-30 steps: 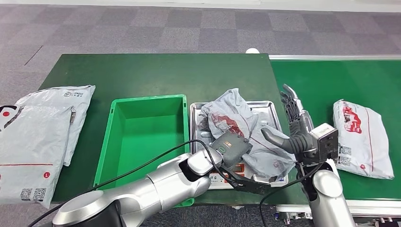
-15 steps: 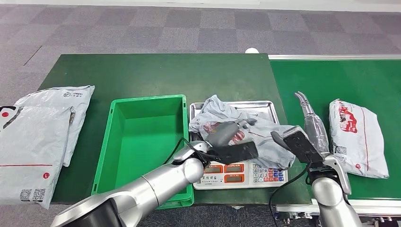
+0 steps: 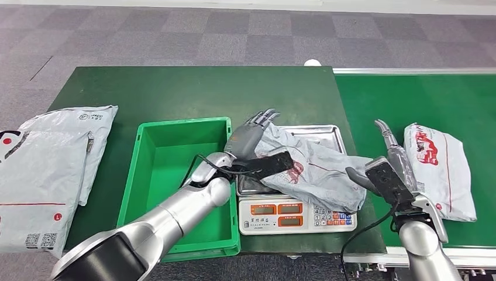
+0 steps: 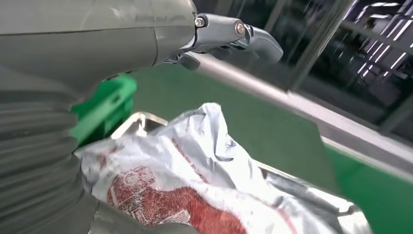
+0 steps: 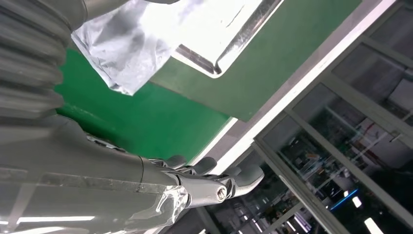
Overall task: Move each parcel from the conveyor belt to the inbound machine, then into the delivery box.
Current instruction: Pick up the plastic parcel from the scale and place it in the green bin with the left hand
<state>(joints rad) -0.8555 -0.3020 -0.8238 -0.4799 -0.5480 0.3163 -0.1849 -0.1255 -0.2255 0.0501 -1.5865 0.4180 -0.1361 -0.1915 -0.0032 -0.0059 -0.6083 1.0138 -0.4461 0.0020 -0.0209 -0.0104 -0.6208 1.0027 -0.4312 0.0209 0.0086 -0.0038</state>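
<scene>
Midway: one parcel (image 3: 310, 170) lies on the scale (image 3: 295, 213) — left hand (image 3: 252, 136) spread beside it, right hand (image 3: 391, 153) open (holding nothing) — green box (image 3: 175, 175) unfilled, another parcel (image 3: 440, 170) waits on the belt (image 3: 409, 99).

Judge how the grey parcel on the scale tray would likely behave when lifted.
The grey parcel looks floppy: its bag is crumpled and one end droops past the scale tray. It probably sags when lifted. The glossy film could be slippery.
</scene>
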